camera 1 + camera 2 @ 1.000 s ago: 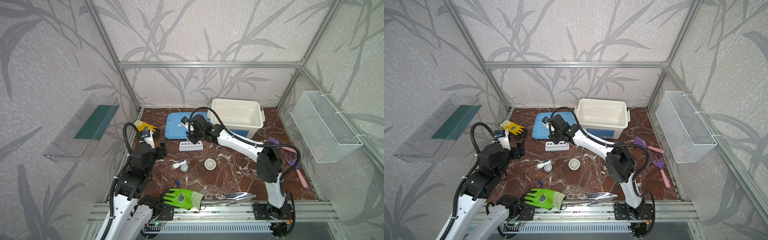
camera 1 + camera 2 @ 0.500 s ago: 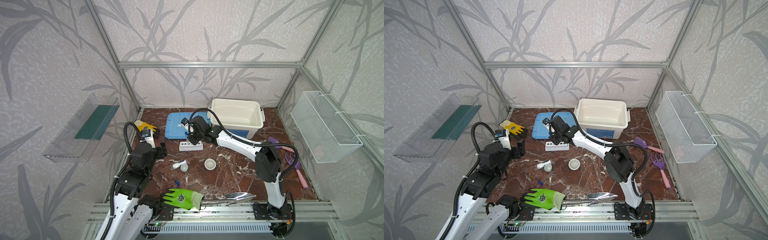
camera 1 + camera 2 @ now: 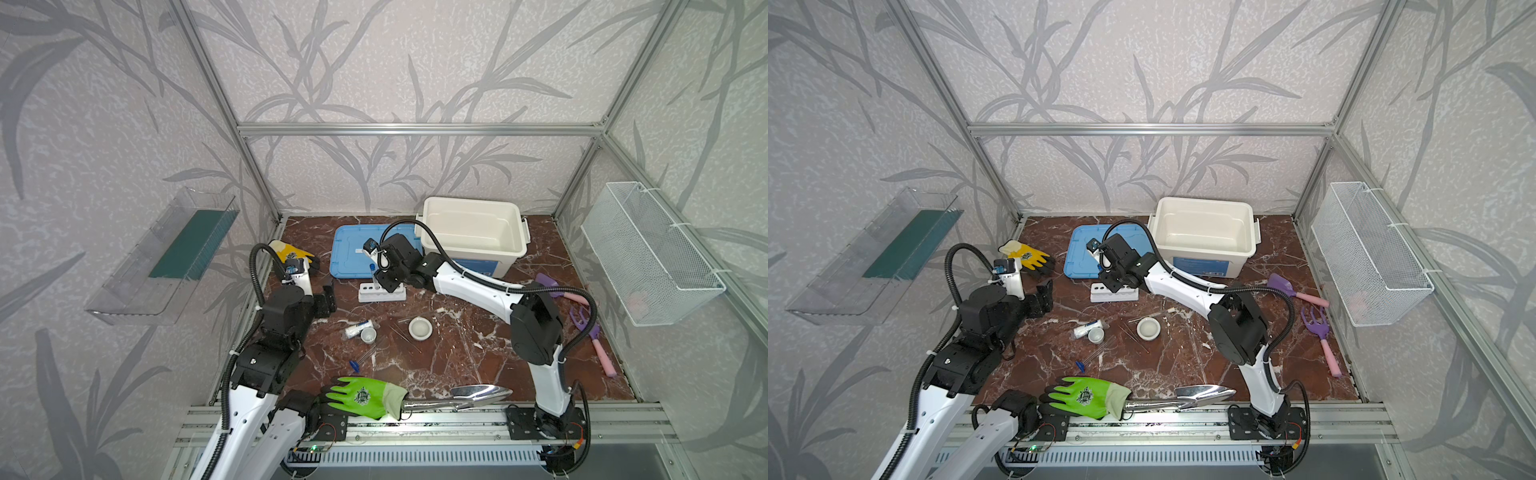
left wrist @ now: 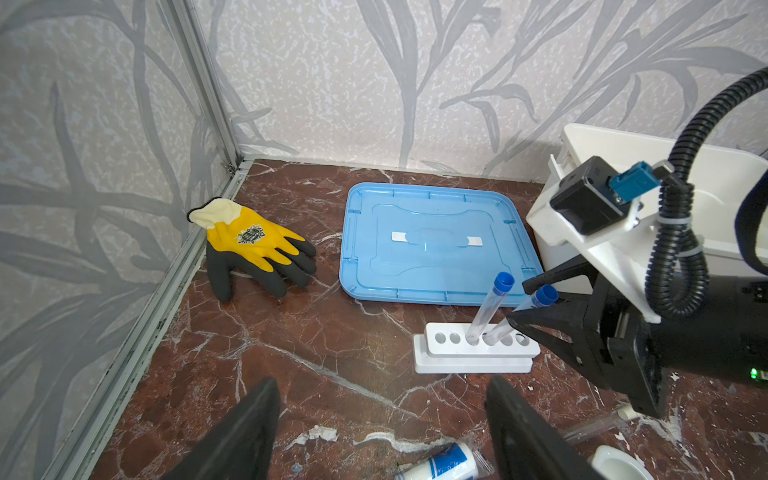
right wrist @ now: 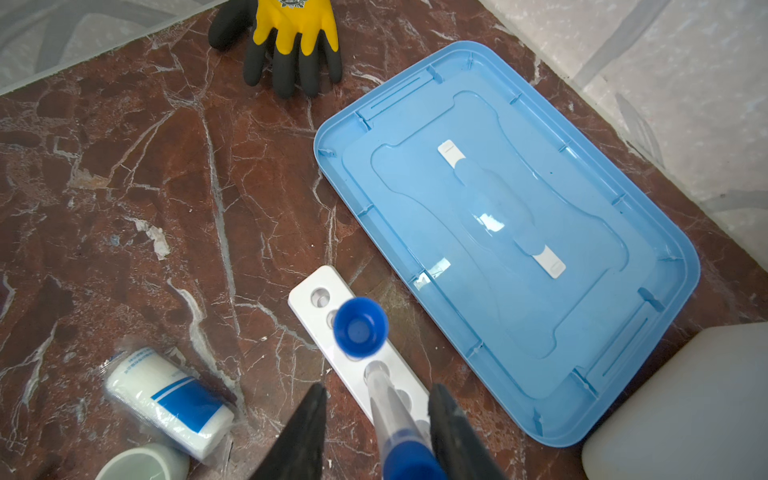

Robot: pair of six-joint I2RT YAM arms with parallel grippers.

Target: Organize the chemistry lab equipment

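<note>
The white six-hole rack [image 3: 382, 293] [image 4: 473, 353] holds two leaning blue-capped test tubes [image 4: 488, 305] [image 5: 360, 327]. My right gripper [image 3: 383, 282] [image 5: 378, 399] hovers over it, open, its fingers on either side of one tube [image 5: 388, 409] with a gap each side. My left gripper [image 3: 328, 297] [image 4: 382, 399] stands wide open and empty to the rack's left. On the marble lie a wrapped white bottle [image 3: 355, 329], a cup [image 3: 368, 335], a small white bowl [image 3: 419, 328], thin tweezers [image 3: 405, 338] and a loose blue-capped tube [image 3: 354, 365].
A white tub [image 3: 473, 232] and its blue lid [image 3: 357, 253] sit behind the rack. A yellow glove [image 3: 291, 253] lies back left. A green glove [image 3: 361, 397] and a trowel [image 3: 478, 392] lie at the front edge, with purple tools [image 3: 582, 320] at the right.
My right gripper's jaws have spread apart from the tube, which stays standing in the rack. The left arm has not moved.
</note>
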